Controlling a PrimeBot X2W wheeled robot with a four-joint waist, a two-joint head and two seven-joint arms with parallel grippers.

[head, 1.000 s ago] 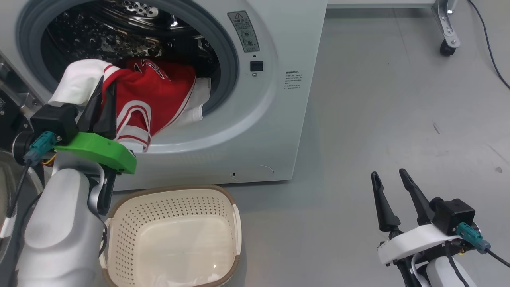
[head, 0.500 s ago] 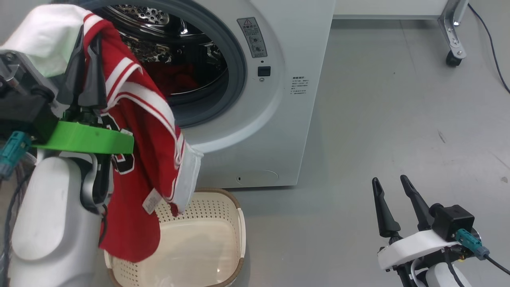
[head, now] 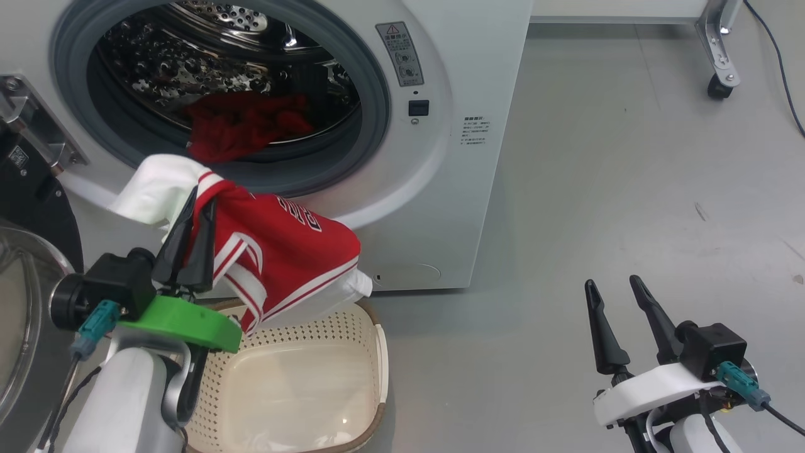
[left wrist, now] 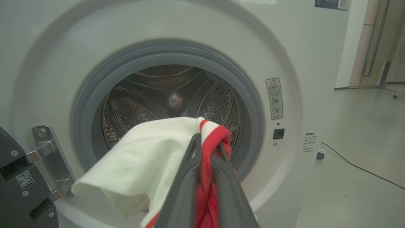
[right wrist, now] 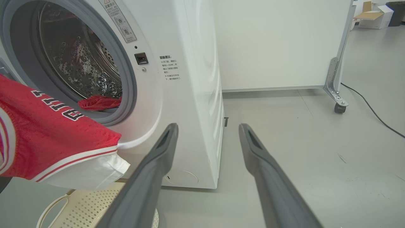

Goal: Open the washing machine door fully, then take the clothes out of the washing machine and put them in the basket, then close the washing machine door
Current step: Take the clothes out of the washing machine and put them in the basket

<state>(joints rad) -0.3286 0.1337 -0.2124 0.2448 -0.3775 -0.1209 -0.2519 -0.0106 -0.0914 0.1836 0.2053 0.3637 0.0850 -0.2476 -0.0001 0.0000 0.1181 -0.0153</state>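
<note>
The washing machine is placed on the floor, with its door swung out to the left of the opening. The basket is set directly before the machine, below the opening. The jersey is held by the left gripper above the basket's rear edge. A second garment is located inside the drum. The right gripper is positioned well to the right of the basket.

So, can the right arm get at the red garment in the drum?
Probably yes: the right gripper is open and empty, the red garment lies exposed in the drum, and the jersey hangs lower down.
</note>
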